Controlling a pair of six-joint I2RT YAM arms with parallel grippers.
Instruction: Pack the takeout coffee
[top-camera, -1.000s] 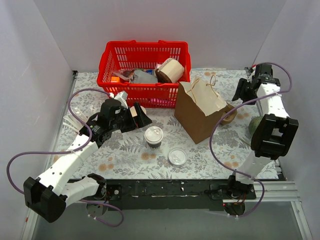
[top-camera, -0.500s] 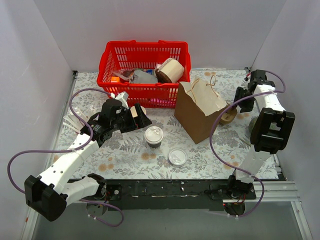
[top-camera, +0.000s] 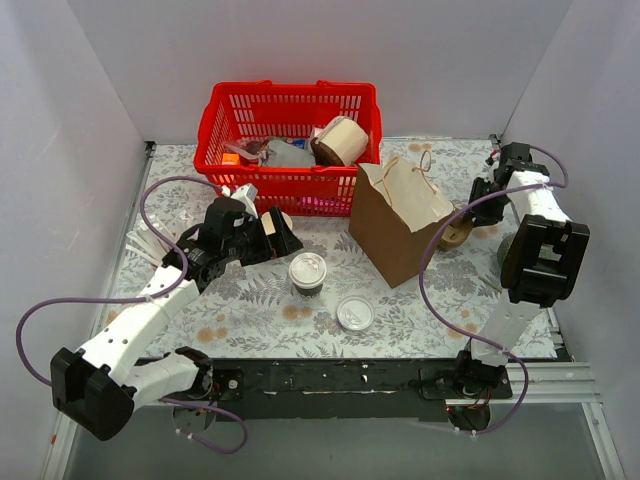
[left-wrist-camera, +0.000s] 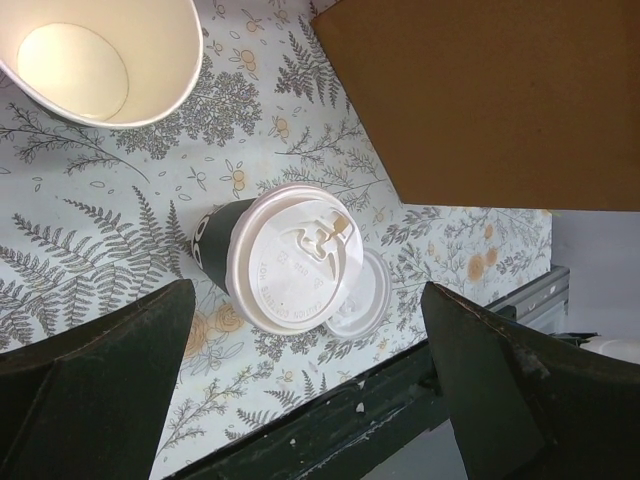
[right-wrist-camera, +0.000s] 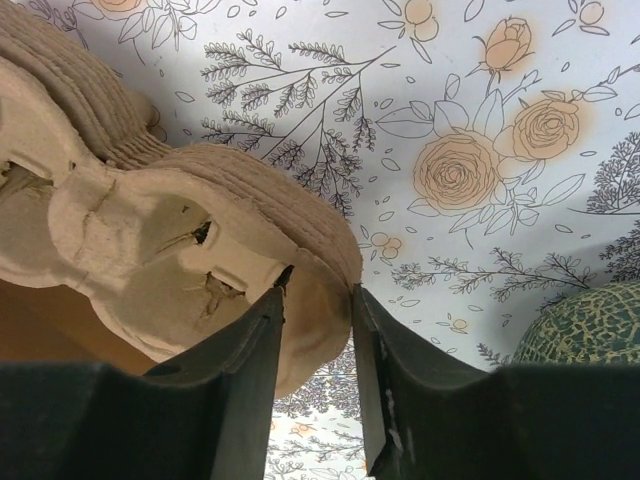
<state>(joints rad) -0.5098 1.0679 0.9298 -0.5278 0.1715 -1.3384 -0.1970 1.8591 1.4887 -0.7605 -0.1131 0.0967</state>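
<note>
Floral tabletop (top-camera: 250, 310), white walls (top-camera: 300, 40), takeout coffee (top-camera: 307, 272)

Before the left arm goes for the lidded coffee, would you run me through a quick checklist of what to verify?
1. State of left tool, open: ok.
2. Lid seated on upright takeout coffee: ok.
3. Coffee centred ahead of the left tool: ok.
4. Clearance of loose lid from the coffee: ok.
5. Mouth of brown bag open: cannot tell.
6. Grip of right tool on pulp carrier: still closing.

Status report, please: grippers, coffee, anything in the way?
Left gripper open, facing takeout coffee, upright, lidded. Right gripper closing on pulp carrier. Loose lid beside coffee.
</note>
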